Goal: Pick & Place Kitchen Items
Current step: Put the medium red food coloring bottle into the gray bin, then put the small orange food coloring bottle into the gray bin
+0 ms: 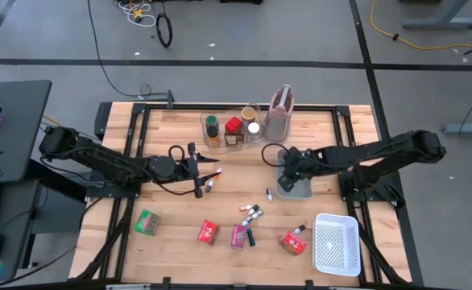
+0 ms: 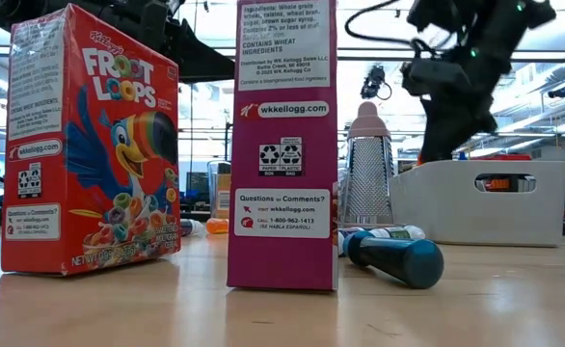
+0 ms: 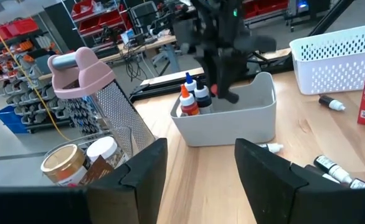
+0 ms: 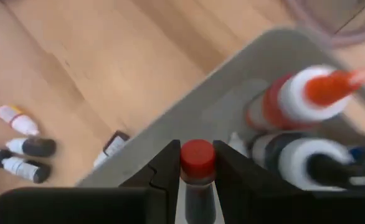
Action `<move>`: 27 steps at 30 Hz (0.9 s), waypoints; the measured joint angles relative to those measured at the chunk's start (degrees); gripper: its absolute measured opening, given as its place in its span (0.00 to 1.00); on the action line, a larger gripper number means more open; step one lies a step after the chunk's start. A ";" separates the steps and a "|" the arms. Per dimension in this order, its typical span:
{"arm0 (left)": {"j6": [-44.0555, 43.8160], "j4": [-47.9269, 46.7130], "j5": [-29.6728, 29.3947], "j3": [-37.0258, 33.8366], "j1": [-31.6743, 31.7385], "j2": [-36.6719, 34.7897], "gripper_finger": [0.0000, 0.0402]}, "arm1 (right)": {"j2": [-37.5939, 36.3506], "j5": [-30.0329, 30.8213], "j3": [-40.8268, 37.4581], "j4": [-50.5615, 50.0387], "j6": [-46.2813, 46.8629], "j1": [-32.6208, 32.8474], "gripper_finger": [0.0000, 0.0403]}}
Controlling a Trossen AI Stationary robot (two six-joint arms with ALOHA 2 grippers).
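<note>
- Two arms of mine are out over the bench (image 1: 180, 129); I take the grey tray (image 1: 294, 190) near its middle as my landmark.
- Behind the grey tray stands the clear bin (image 1: 232, 129) with its jars, and beside that the pink-handled grater (image 3: 101, 93). On the near side of the tray, toward the bench's corner, sits the white mesh basket (image 1: 336, 243).
- Loose kitchen items lie in front of the tray: a Froot Loops box (image 2: 85, 145), a magenta packet (image 2: 284, 145), a green packet (image 1: 146, 221), and several small bottles (image 1: 252, 213) lying flat with their long axes along the bench.
- My right claw (image 4: 197, 163) hangs directly over the grey tray, pinched on a red-capped bottle (image 4: 197, 155). The bottle stands upright between the fingers, its long axis pointing down into the tray, next to an orange-tipped bottle (image 4: 319, 87) and a dark-capped one (image 4: 313, 165) already standing there. I judge that letting go is the next move, with the bottle's foot low enough not to tip its neighbours.
- My left claw (image 3: 198, 171) sits well to the side of the tray, jaws spread and empty, facing it. A small bottle (image 1: 209, 184) lies just beside this claw, nearer to it than to the right arm.
</note>
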 joint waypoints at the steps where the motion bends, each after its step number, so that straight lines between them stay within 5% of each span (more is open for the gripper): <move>1: 0.00 0.00 0.00 0.00 0.00 0.00 0.49 | 0.00 -0.68 -1.16 1.54 0.34 0.00 0.21; 17: 0.00 -0.02 -0.05 0.00 0.00 0.00 0.49 | 0.00 -2.24 -3.97 6.91 -2.94 -0.37 0.45; 27: -0.30 -0.02 -0.05 -0.02 0.00 0.00 0.49 | -0.01 -1.78 3.73 10.51 -14.79 -0.42 0.46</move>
